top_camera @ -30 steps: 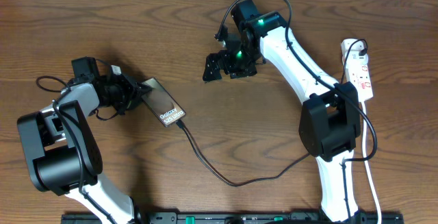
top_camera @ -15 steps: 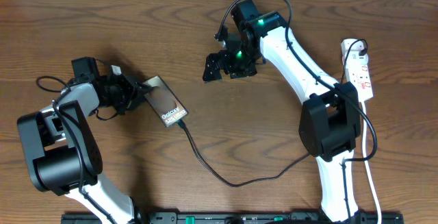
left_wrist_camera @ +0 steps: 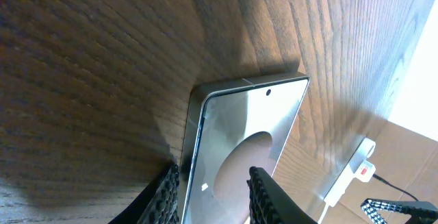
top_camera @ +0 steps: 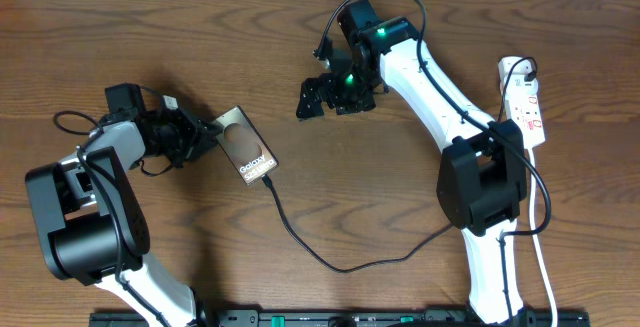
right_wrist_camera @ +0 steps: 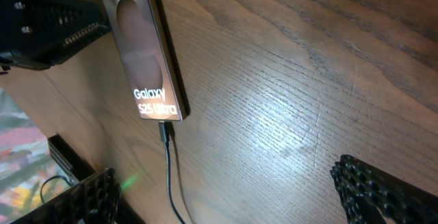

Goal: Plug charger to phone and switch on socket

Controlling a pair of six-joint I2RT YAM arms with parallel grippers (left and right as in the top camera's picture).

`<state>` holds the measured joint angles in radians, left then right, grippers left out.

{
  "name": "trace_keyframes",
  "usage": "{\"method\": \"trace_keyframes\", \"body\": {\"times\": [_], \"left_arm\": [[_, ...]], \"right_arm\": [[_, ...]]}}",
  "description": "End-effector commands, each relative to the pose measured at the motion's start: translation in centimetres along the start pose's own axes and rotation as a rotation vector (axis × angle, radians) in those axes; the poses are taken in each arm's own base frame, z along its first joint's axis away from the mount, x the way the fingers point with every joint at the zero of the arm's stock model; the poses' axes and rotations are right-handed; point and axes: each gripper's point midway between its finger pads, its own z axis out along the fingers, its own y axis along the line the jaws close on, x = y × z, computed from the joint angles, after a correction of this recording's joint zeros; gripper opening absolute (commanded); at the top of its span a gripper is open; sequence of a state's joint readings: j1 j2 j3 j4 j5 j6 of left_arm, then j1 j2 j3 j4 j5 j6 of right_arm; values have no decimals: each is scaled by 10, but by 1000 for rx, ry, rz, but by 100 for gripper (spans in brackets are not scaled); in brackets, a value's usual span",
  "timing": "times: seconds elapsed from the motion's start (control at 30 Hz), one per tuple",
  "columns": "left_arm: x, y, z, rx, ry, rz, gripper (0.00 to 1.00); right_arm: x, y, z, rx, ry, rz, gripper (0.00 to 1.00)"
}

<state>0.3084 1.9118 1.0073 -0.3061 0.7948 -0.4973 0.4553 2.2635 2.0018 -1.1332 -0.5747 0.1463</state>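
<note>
The phone (top_camera: pixel 246 148) is a dark slab with white Galaxy lettering, lying left of centre on the wooden table. My left gripper (top_camera: pixel 208 132) is opening at its far end. In the left wrist view one finger (left_wrist_camera: pixel 168 191) is at the phone's (left_wrist_camera: pixel 253 131) edge and the other on its glass. The charger (top_camera: pixel 300 239) is a thin black cable, its tip in the phone's near end (right_wrist_camera: pixel 165 131). It loops across the table toward the socket (top_camera: pixel 525 97), a white power strip at the right. My right gripper (top_camera: pixel 330 95) hovers open above the table, right of the phone (right_wrist_camera: pixel 140 53).
The socket's white cord (top_camera: pixel 545 267) runs down the right side to the front edge. The right arm's base (top_camera: pixel 485 182) stands between the cable loop and the socket. A black rail (top_camera: pixel 330 319) lines the table's front edge.
The phone has turned slightly in my left gripper, and its face now shows a brownish oval. The right arm has not moved.
</note>
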Motion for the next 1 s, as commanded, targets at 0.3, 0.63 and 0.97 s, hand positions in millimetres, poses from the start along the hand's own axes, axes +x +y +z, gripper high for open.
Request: {"method": "trace_keyframes", "body": {"times": [0.3, 0.63, 0.97], "left_arm": [[-3, -10, -7, 20, -17, 75, 71], [1, -67, -56, 118, -118, 237, 83], [48, -152, -134, 347, -211, 538, 98]], "right_arm": [[-1, 10, -9, -7, -15, -16, 99], [0, 9, -9, -6, -12, -18, 99], [-8, 15, -41, -14, -81, -31, 99]]}}
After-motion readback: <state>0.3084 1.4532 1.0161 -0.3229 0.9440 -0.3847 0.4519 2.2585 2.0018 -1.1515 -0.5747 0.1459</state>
